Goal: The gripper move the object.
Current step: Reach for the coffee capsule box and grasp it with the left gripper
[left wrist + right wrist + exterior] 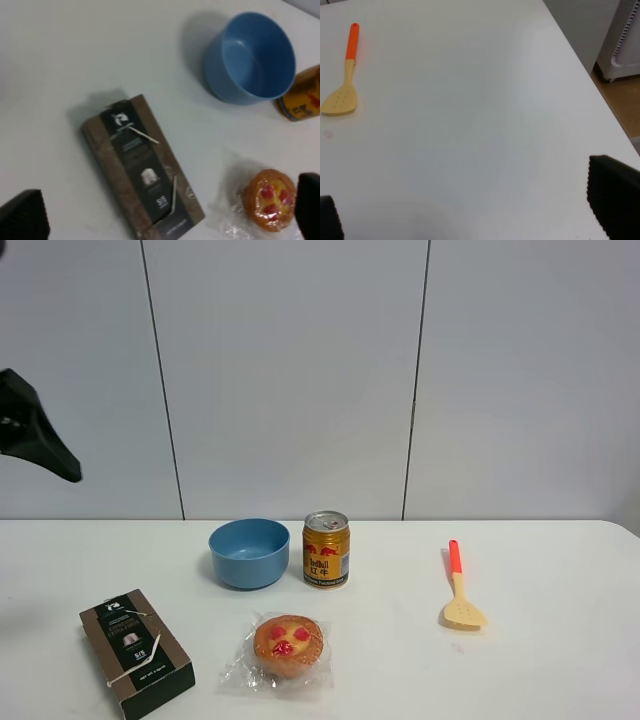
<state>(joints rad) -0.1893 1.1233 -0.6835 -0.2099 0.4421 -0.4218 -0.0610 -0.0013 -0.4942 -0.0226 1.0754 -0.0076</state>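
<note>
Carton (136,652) lies flat at the front-left of the white table (560,660), long axis on a diagonal, dark face up w/ brown sides showing. Nothing touches it. The face carries small white print, a capsule pic and thin pale strips across it.

L gripper (165,202): jaws wide apart. Its two black fingers (22,217) show only at the edges of the L wrist view, w/ the carton (142,167) on the table between them, seen from above. Nothing is held. In the high view only a black part of the L arm (35,435) shows, at the left edge, well above the table – clear of the carton.

R gripper (470,212): also wide and holding nothing, over bare tabletop near the table's right edge. Spatula (342,75) lies well apart from it.

Rest of the layout, high view:
- Wrapped pastry (288,648) sits near the carton's right, not touching it, in clear plastic.
- Blue bowl (249,552) stands upright behind the pastry, mid-table.
- Gold can (326,550) is upright, just beside the bowl's right – can't tell if they touch.
- Spatula (460,590), w/ orange handle and yellow blade, lies flat on the right half, blade toward the front, well apart from the can.
</note>
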